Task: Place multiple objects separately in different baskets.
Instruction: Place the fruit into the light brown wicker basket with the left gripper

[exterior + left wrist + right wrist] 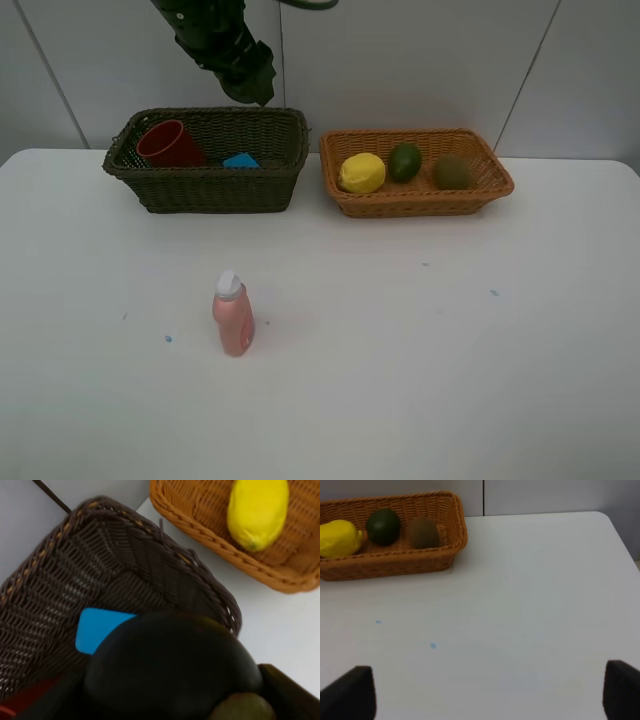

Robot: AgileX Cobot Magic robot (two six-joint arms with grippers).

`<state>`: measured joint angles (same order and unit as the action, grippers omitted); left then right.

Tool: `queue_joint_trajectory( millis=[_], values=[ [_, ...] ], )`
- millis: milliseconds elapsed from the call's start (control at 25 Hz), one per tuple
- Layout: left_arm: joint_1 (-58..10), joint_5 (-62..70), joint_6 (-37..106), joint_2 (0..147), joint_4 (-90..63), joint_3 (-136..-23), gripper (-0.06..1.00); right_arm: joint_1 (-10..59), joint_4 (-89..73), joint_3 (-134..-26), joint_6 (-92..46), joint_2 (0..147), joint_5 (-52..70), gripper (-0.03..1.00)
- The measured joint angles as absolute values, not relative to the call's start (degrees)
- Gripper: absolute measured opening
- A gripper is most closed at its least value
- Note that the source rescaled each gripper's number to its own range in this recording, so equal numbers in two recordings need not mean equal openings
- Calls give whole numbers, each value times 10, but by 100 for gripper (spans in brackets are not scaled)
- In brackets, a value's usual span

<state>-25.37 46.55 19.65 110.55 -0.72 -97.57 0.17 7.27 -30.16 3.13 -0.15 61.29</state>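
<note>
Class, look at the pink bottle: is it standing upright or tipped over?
Upright: the pink bottle stands on the table, white cap topmost.

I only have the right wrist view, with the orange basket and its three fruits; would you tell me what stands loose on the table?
Observer: A pink bottle stands upright on the table, in front of the dark basket.
Operator: Thank you. What is inside that dark basket?
Observer: A red cup and a blue eraser.
Operator: And where is the left gripper, if I may ask?
Observer: The left gripper hangs above the dark basket's back rim, closed on a dark mangosteen.
</note>
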Motion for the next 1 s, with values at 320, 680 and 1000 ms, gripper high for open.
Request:
queue_joint_trajectory(
  millis=[320, 680, 1000],
  values=[
    [-231, 465, 110, 1200, 0, -1063, 81, 2, 73, -302, 31, -1, 613, 100],
    [-219, 465, 75, 1274, 0, -1098, 81, 2, 73, -302, 31, -1, 613, 100],
    [-202, 461, 27, 1325, 0, -1098, 81, 2, 73, -302, 31, -1, 613, 100]
  ],
)
